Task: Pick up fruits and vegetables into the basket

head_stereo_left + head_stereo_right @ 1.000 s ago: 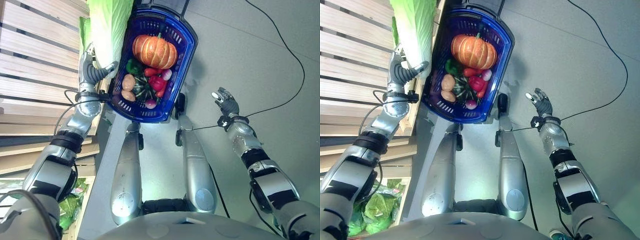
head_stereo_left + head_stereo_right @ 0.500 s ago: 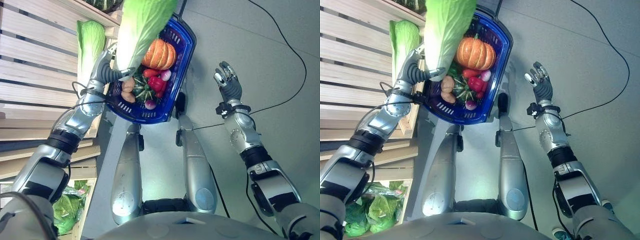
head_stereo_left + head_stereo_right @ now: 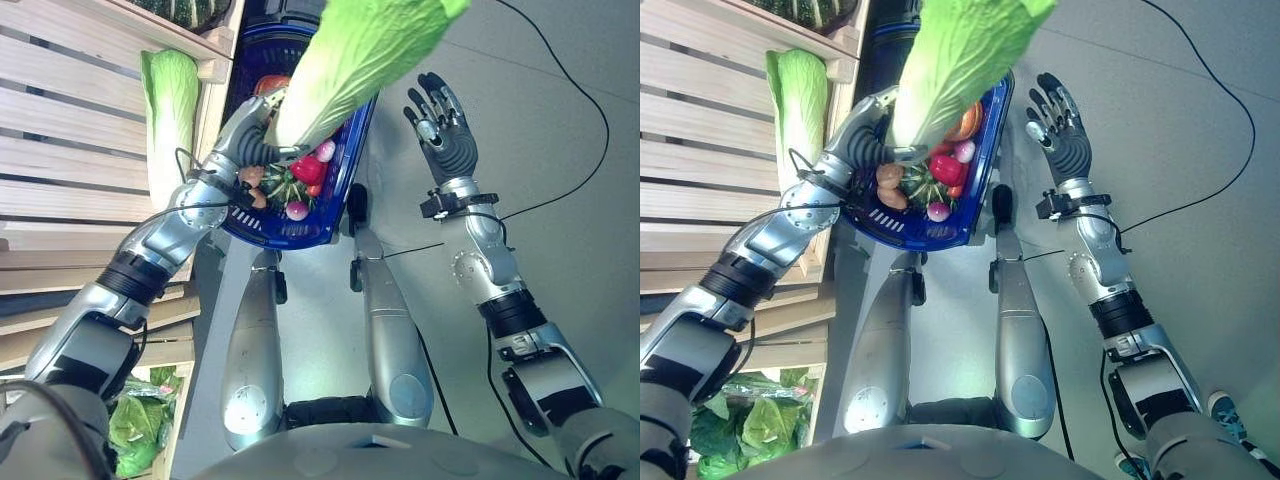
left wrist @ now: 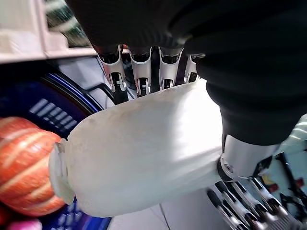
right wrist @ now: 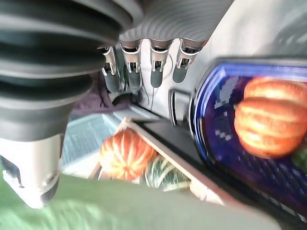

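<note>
My left hand [image 3: 252, 140] is shut on the white stem end of a long napa cabbage [image 3: 350, 60], held tilted over the blue basket [image 3: 300, 228]. In the left wrist view the fingers [image 4: 136, 72] curl round the pale cabbage base [image 4: 144, 148]. The basket holds an orange pumpkin [image 4: 21, 163], red peppers [image 3: 310, 168], potatoes [image 3: 887, 180] and other vegetables. My right hand [image 3: 443, 130] is open, fingers spread, raised just right of the basket beside the cabbage's leafy end.
A second napa cabbage [image 3: 172, 110] lies on the wooden slatted shelf [image 3: 70, 150] at the left. Leafy greens [image 3: 135, 430] sit in a crate low on the left. Another pumpkin [image 5: 125, 154] rests in a crate beyond the basket. Grey floor [image 3: 560, 260] lies to the right.
The left hand has carried the cabbage rightward off the shelf and over the basket. The right hand has risen and moved left toward the basket, fingers still spread.
</note>
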### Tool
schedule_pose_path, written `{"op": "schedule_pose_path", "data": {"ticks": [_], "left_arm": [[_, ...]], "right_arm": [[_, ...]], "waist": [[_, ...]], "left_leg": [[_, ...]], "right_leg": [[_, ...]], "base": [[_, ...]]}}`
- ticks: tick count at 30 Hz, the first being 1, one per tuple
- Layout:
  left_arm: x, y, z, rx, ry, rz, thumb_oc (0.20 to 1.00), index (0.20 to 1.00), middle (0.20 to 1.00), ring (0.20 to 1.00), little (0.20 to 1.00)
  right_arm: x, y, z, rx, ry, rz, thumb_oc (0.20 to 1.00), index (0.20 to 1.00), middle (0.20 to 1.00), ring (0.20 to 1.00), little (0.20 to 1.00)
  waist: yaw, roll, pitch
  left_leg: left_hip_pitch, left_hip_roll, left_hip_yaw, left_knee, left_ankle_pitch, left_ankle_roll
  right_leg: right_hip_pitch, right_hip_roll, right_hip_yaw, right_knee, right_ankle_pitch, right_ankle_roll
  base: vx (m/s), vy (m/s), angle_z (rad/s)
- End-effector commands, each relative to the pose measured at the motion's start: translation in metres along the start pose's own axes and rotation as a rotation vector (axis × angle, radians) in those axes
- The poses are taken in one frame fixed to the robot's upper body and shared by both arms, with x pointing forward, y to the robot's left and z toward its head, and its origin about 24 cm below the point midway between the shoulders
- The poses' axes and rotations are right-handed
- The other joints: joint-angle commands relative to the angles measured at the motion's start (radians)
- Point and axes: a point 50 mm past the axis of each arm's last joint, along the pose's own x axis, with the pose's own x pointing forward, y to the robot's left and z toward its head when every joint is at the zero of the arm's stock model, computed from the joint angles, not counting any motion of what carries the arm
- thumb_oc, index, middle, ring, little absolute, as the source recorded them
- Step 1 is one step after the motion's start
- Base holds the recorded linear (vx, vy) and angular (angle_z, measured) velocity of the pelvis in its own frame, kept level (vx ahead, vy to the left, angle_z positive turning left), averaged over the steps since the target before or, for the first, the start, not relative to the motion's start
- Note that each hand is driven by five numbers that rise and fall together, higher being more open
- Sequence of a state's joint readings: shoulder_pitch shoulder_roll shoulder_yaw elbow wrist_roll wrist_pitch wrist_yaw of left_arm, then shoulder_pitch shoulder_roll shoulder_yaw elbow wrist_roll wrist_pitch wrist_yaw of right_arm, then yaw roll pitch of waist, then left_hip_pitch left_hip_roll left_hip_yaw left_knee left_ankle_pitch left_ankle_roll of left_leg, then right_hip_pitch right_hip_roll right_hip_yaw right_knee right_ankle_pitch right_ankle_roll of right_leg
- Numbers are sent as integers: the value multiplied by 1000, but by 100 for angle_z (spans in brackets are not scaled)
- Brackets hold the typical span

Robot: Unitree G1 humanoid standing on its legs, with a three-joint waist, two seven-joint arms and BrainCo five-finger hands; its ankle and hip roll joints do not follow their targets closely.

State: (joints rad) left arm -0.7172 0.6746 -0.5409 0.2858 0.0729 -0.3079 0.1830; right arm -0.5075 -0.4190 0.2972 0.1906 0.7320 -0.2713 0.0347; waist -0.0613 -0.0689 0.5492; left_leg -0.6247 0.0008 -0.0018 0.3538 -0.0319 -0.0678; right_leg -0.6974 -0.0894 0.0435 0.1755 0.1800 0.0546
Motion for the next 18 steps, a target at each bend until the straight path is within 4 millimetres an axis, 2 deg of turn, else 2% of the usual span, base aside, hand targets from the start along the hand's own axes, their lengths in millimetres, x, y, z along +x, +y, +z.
{"op": "schedule_pose_path", "data": {"ticks": [1, 7, 13, 18], "left_arm": [[9, 5, 37, -8, -190, 16, 200, 200, 200, 200, 200], [11, -3, 47, -5, -245, -61, 200, 200, 200, 200, 200], [12, -8, 54, 16, -272, -118, 200, 200, 200, 200, 200], [14, -15, 50, 43, -226, -178, 200, 200, 200, 200, 200]], "right_arm": [[0, 13, 19, 20, -70, 104, 1000, 1000, 1000, 1000, 1000], [4, 30, 23, 38, -56, 194, 1000, 1000, 1000, 1000, 1000], [6, 38, 27, 57, -60, 237, 1000, 1000, 1000, 1000, 1000], [7, 44, 32, 62, -81, 265, 1000, 1000, 1000, 1000, 1000]], "waist": [[-11, 59, -29], [-8, 52, -29], [-6, 50, -29], [-8, 48, -29]], "left_leg": [[27, -33, 14, -152, 74, 30], [30, -29, 17, -159, 75, 27], [29, -27, 19, -162, 77, 27], [27, -27, 20, -164, 78, 26]], "right_leg": [[83, 75, -69, 81, -160, 19], [87, 76, -73, 75, -159, 21], [86, 77, -73, 73, -158, 23], [83, 78, -74, 71, -155, 25]], "base": [[0, 0, 0], [0, 0, 0], [0, 0, 0], [0, 0, 0]]}}
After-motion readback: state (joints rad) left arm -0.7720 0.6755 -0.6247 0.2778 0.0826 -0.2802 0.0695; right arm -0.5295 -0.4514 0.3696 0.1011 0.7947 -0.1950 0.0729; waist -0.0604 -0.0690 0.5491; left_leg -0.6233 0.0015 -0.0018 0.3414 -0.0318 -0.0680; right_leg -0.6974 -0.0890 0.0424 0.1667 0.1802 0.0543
